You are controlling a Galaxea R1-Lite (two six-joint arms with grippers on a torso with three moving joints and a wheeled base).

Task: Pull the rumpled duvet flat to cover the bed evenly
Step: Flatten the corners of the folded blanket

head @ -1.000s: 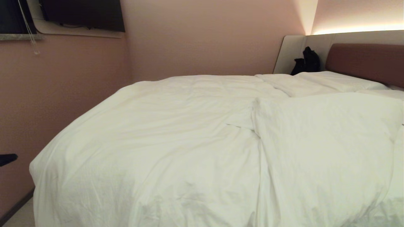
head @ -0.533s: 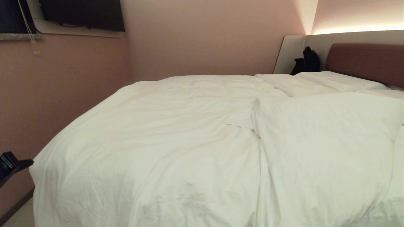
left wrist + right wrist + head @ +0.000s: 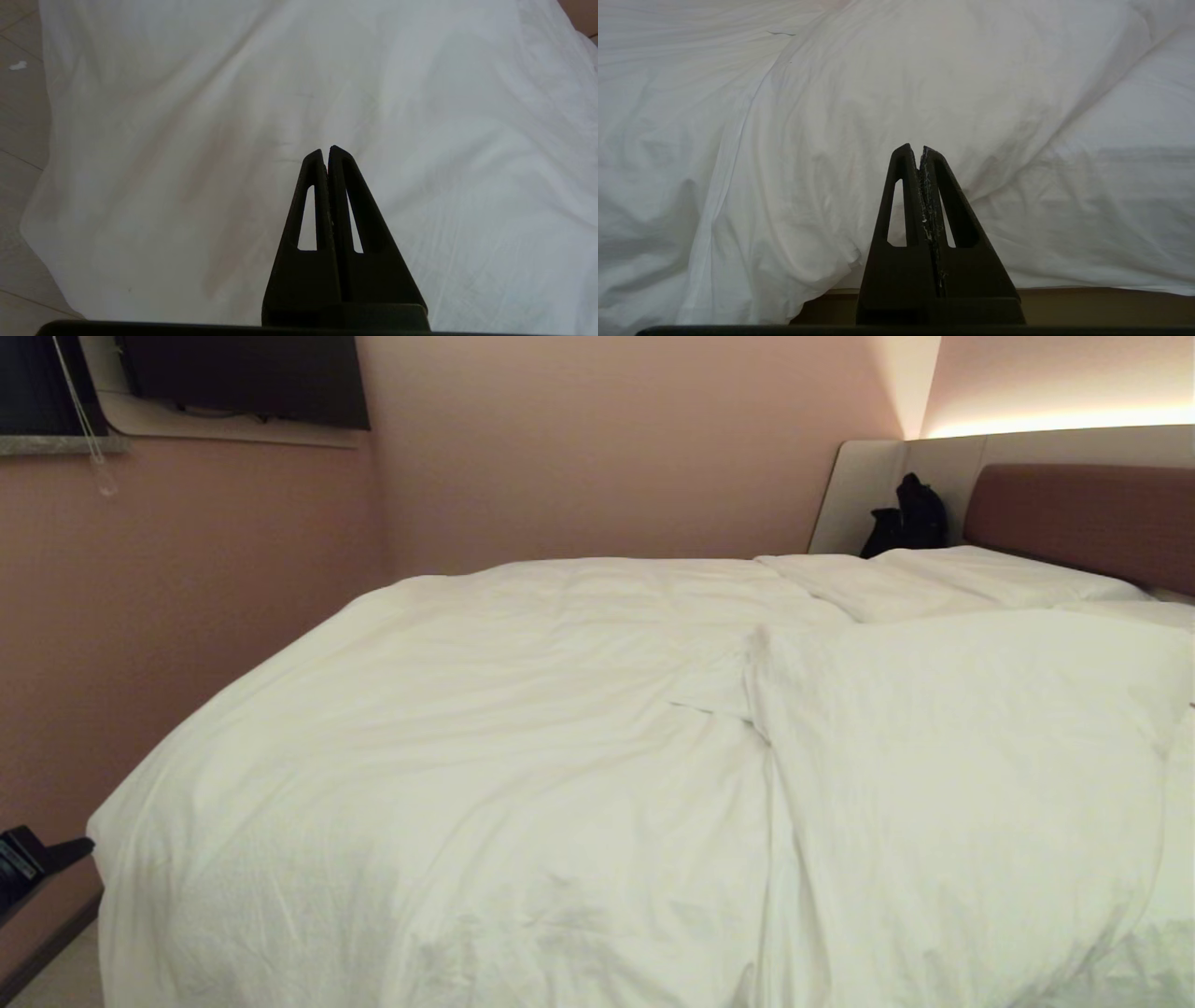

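The white duvet [image 3: 523,775] lies rumpled over the bed, whose brown headboard [image 3: 1083,518] shows at the far right. On the right side a thick part of the duvet [image 3: 962,756] is folded back over itself, with a seam ridge running toward me. My left gripper [image 3: 65,854] is shut and empty at the lower left edge, just beside the duvet's hanging corner [image 3: 187,163]. In its wrist view the left gripper [image 3: 326,151] points at that draped cloth without touching it. My right gripper [image 3: 917,150] is shut and empty, facing the overhanging duvet [image 3: 831,140] at the bed's side.
Flat white pillows [image 3: 980,574] lie by the headboard, with a black bag [image 3: 910,518] behind them. A pink wall [image 3: 140,616] runs close along the bed's left side. The bed's brownish base [image 3: 1087,305] shows under the overhang. Pale floor [image 3: 18,116] lies beside the corner.
My left gripper has come further into the lower left edge of the head view, toward the duvet's corner, then sunk a little. The duvet and right gripper have not moved.
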